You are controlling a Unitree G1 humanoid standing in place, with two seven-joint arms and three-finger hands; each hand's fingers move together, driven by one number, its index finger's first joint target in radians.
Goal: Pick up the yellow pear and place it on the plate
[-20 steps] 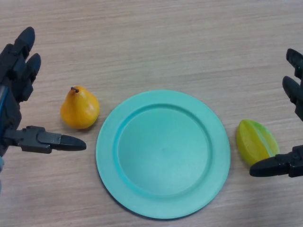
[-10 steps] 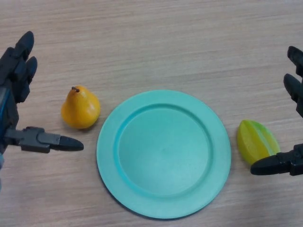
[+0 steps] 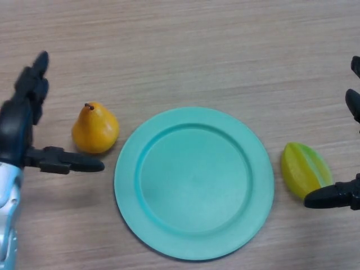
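I see the pear (image 3: 95, 129) at 3 o'clock of my left hand (image 3: 18, 129), between its wide-open thumb and fingers (image 3: 34, 79), untouched; my right hand (image 3: 343, 194) is spread, empty.

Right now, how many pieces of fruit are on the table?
2. The pear lies left of the plate, by the open left hand. The starfruit lies right of the plate, beside the right hand. Nothing seems hidden.
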